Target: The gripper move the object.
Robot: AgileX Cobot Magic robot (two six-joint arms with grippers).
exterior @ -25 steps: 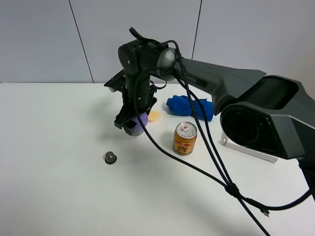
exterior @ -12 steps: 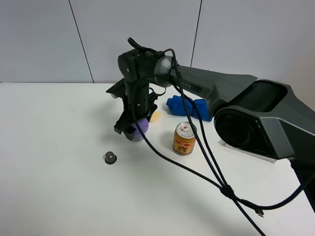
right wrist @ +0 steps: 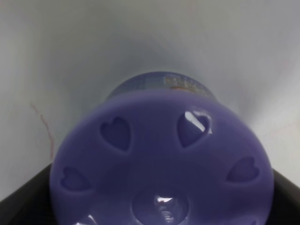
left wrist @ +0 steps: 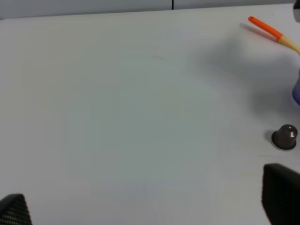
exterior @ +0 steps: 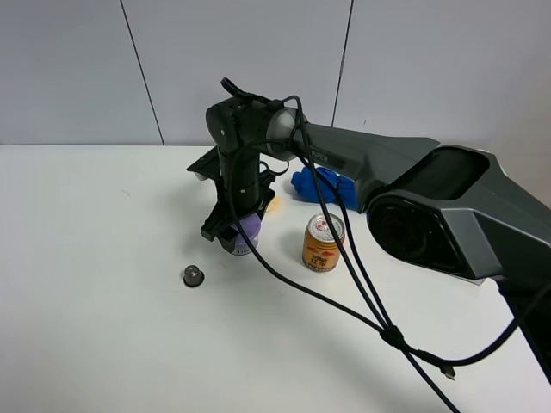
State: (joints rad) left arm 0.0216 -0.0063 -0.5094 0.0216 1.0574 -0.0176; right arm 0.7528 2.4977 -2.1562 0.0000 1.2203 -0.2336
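On the white table [exterior: 103,327], the right claw [exterior: 229,232], clamping the tin [exterior: 250,229], has lowered it.

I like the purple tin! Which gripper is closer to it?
Right. The right gripper is closed around the purple tin; the left gripper hangs open well away from it.

This looks like a robotics lab or test room rather than a home. In the high view, a bare white table [exterior: 86,344] fills the lower frame. Plain grey wall panels [exterior: 69,69] with dark seams run across the top. A black robot arm [exterior: 387,159] trailing loose cables [exterior: 390,335] reaches in from the right. Below it lies a mixed set of props: a purple-lidded tin [exterior: 250,226], a drink can [exterior: 324,243], a blue cloth [exterior: 331,188] and a small dark cap [exterior: 193,276].
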